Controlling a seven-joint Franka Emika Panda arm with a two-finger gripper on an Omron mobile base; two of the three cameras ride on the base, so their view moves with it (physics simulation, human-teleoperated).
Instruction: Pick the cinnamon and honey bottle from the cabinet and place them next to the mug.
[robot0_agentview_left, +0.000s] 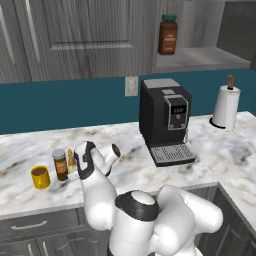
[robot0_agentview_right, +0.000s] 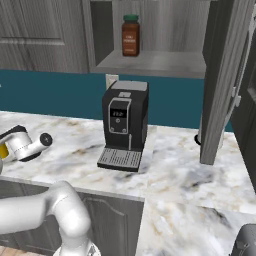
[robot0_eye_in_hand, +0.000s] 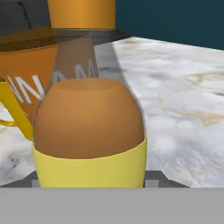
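- the cinnamon (robot0_agentview_left: 60, 164) stood on the marble worktop (robot0_agentview_left: 225, 150) at the lower left of the left base view, just beside the yellow mug (robot0_agentview_left: 40, 177).
- the honey bottle (robot0_eye_in_hand: 89, 135) sat very close before the hand camera, its amber body and yellow label large in the hand view; in the left base view it stood as a slim sliver just right of the cinnamon.
- the end effector (robot0_agentview_left: 79, 161) was low at the bottle, but whether its jaws clasped it or stood apart could not be told.
- the step in hand looked like setting the bottle down. done well, it should stand upright before release, then the arm should lift straight off without nudging the cinnamon.
- a red-brown jar (robot0_agentview_left: 168, 34) stood in the cabinet (robot0_agentview_left: 75, 35) niche, above the coffee machine (robot0_agentview_left: 163, 120).
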